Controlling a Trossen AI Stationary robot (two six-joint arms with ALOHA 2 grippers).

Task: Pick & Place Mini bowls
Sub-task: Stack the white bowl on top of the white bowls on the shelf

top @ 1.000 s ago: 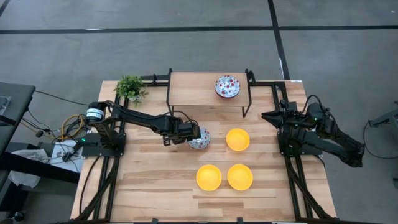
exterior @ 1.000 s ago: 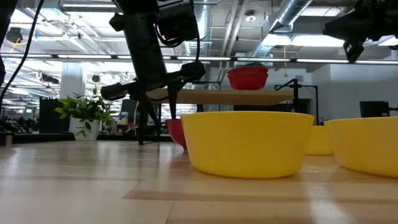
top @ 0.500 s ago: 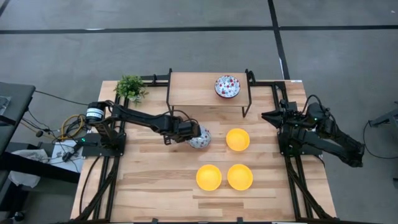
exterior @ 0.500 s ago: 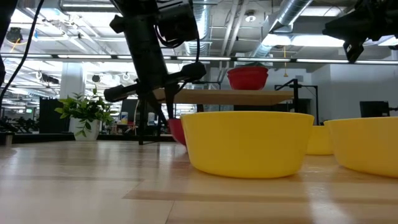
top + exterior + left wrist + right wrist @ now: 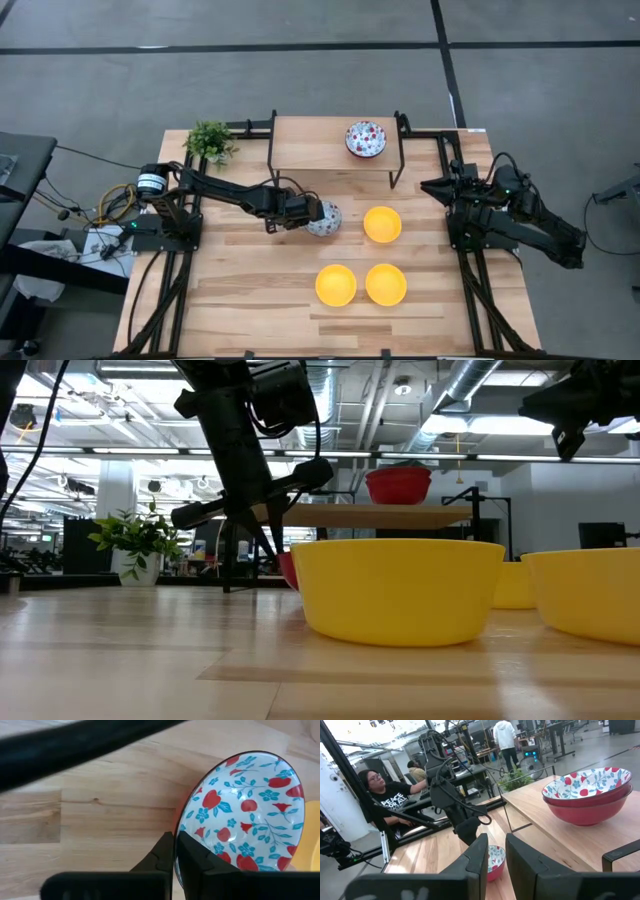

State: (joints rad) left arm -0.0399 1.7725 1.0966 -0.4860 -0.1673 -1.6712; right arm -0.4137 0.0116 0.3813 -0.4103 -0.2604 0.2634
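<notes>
The left gripper (image 5: 312,214) is pinched on the near rim of the floral bowl (image 5: 323,219), mid-table just under the shelf's (image 5: 310,143) front edge, the bowl lying beyond the fingertips.

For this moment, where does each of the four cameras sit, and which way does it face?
High: overhead, straight down on table, both arms.
Low: tabletop level, past a yellow bowl into the room; left arm above.
Left wrist: on the left hand, pinching the floral bowl rim.
Right wrist: past right hand toward left arm, shelf bowl.
Shared: floral bowl, in the high view too.
</notes>
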